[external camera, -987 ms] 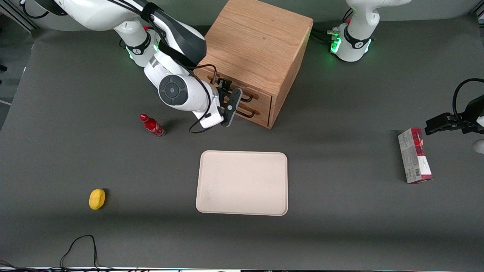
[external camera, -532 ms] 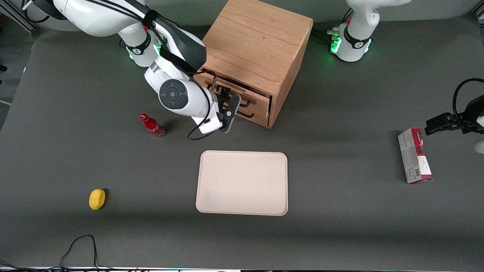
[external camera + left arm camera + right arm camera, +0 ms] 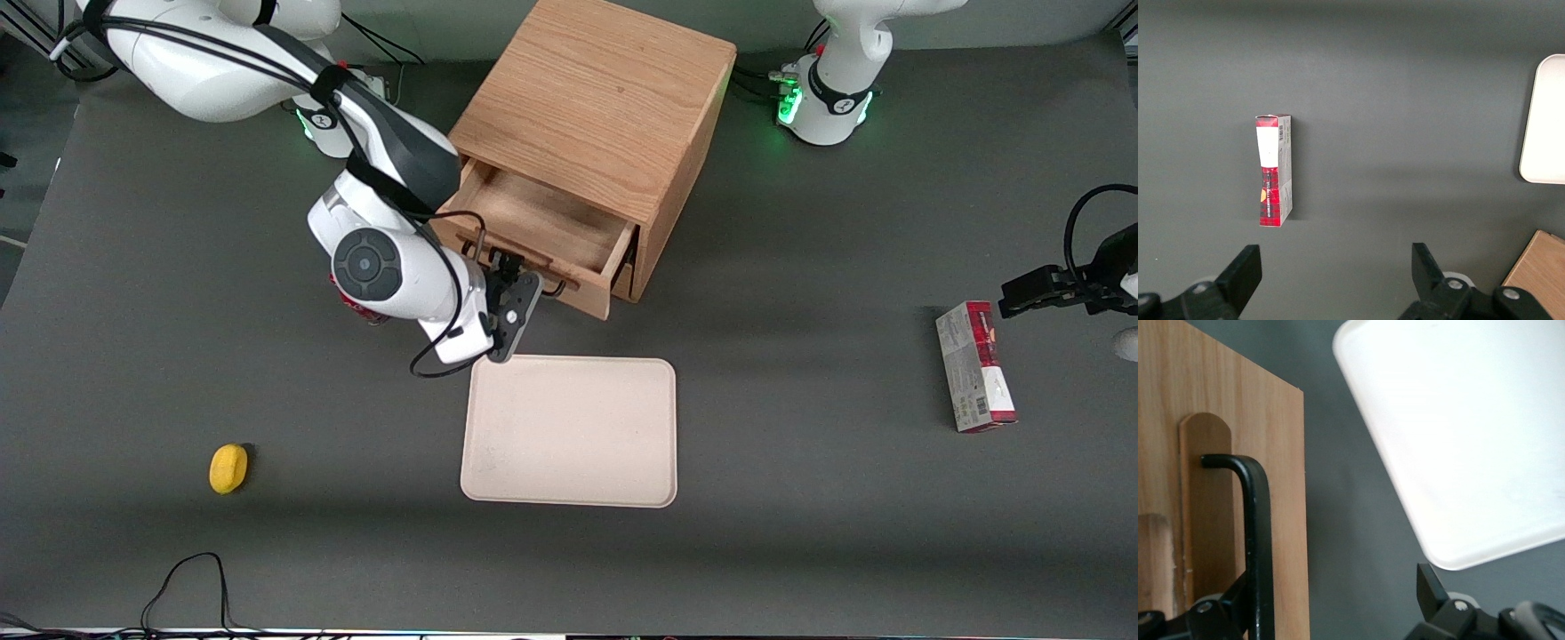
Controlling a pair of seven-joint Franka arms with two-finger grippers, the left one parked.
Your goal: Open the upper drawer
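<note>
Because its fingers sit either side of the black wire handle point(image 3: 1257, 540), the gripper point(image 3: 508, 298) looks hooked on rather than clenched hard, which suits a straight pull. The upper drawer point(image 3: 533, 233) stands well out of the oak cabinet point(image 3: 605, 98), its wood-grain box open to view, so the task seems well under way. The drawer front hangs well above the tabletop point(image 3: 800, 489), close to the cream tray point(image 3: 569, 431) nearer the front camera.

Light oak upper drawer point(image 3: 542, 233), wood grain inside, thin black wire handle point(image 3: 1257, 540). The gripper point(image 3: 508, 293) at that handle is black on a white arm. Cream tray point(image 3: 569, 431), yellow lemon point(image 3: 228, 468), red-and-grey carton point(image 3: 975, 366), dark grey surface point(image 3: 800, 498).
</note>
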